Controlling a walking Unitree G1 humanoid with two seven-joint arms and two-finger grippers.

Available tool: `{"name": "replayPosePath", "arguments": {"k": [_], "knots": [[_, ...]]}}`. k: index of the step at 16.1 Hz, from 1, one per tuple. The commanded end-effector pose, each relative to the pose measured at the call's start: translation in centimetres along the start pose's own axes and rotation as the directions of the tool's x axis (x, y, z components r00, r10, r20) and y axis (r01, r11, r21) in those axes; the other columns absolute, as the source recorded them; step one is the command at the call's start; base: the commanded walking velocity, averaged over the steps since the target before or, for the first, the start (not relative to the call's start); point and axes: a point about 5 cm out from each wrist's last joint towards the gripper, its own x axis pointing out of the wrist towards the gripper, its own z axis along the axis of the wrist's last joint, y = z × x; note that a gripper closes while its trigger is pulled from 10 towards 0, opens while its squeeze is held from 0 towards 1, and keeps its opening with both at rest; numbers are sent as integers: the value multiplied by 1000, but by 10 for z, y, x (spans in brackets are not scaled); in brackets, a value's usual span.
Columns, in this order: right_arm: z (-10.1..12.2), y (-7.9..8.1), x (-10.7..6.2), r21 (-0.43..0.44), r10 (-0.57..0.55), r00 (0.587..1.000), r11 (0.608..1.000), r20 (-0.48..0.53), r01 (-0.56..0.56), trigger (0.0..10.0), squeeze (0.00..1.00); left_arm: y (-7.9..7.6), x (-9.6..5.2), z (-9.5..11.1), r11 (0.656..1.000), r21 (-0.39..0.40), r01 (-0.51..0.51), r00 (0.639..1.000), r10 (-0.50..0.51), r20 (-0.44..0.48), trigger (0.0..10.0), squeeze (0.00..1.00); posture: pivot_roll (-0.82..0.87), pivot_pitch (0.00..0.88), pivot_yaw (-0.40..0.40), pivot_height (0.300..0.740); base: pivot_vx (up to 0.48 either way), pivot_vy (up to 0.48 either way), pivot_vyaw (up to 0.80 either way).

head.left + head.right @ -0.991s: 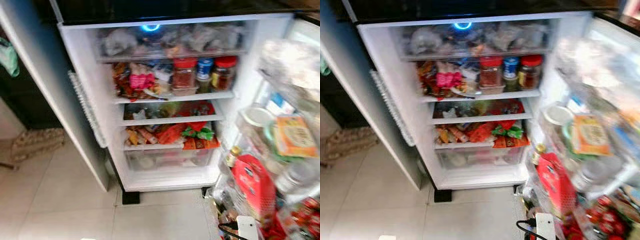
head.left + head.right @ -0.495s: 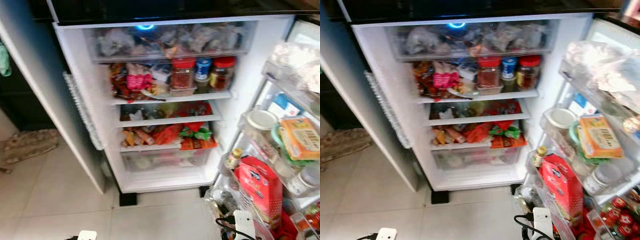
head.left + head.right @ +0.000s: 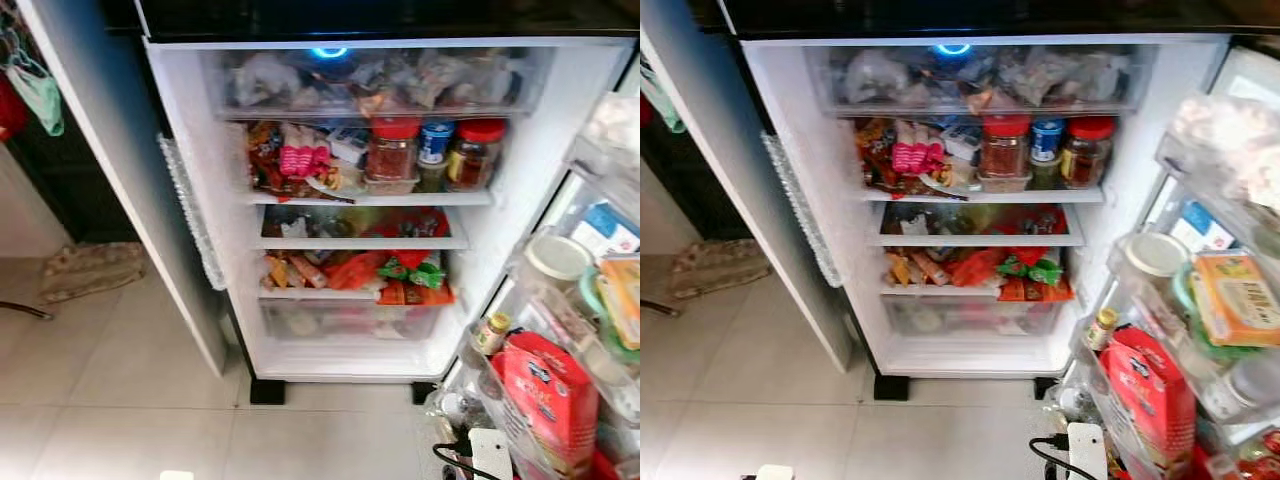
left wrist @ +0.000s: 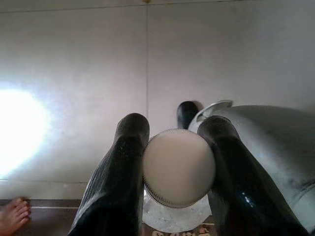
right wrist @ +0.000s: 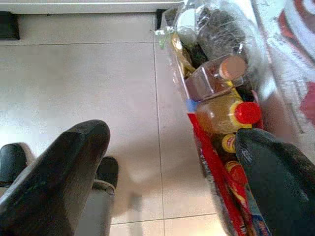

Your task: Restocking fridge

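My left gripper (image 4: pixel 177 167) clamps a white-capped bottle (image 4: pixel 178 167) low over the floor, carried for stocking. My right gripper (image 5: pixel 172 162) hangs wide, empty. The fridge (image 3: pixel 540 170) stands open, shelves crowded.

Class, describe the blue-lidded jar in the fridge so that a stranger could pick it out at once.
Look inside the open fridge, on the second shelf from the top, at its right end. Three jars stand in a row there; the blue-lidded jar is the middle one, between two jars with red lids.
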Motion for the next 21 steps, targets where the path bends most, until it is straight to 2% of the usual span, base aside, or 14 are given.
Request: {"name": "replayPosePath", "arguments": {"k": [1, 3, 8, 13, 14, 18, 19, 20, 21], "knots": [[-2, -1, 0, 17, -9, 1000, 1000, -1, 9, 10000, 0, 1, -1, -3, 1000, 11, 6, 1000, -6, -5, 10000, 0, -58, 0, 2, 740, 0, 0, 0], [-3, -1, -1, 17, -9, 1000, 1000, -4, 9, 10000, 0, 2, -1, -3, 1000, 18, 9, 1000, -9, 0, 10000, 0, -56, 0, 4, 740, 0, 0, 0], [-8, -1, -1, 15, -6, 1000, 1000, -12, 6, 10000, 0, 1, -3, -6, 999, 39, 20, 1000, -20, -13, 10000, 0, -69, 0, 11, 740, 0, -322, 0], [-12, -1, -2, 25, 4, 1000, 1000, -20, -3, 10000, 0, 0, -4, -9, 999, 47, 20, 1000, -19, -12, 10000, 0, -69, 0, 12, 740, 0, 0, -138], [-11, -1, -2, 19, 12, 1000, 1000, -14, -11, 10000, 0, 1, -4, -9, 1000, 22, 9, 1000, -9, 4, 10000, 0, -67, 0, 10, 740, 0, 0, -494], [-8, 1, -2, 19, 18, 1000, 1000, -4, -17, 10000, 0, 3, -5, 0, 1000, 12, -22, 995, 20, 93, 10000, 0, -65, 0, 10, 740, 0, 0, 0], [-8, 1, -1, 23, 23, 1000, 999, -3, -23, 10000, 0, -9, 16, 92, 999, 28, -45, 954, 35, 296, 10000, 0, -66, 0, 9, 740, 0, 0, 0], [-7, 1, -1, 23, 28, 1000, 999, -3, -28, 10000, 0, -9, 16, 124, 997, 19, -71, 917, 58, 395, 10000, 0, -67, 0, 10, 740, 0, 0, 0], [-7, 1, -1, 22, 32, 999, 999, -3, -32, 10000, 0, -7, 13, 133, 997, 8, -77, 893, 65, 445, 10000, 0, -66, 0, 10, 740, 0, 0, 0]]}}
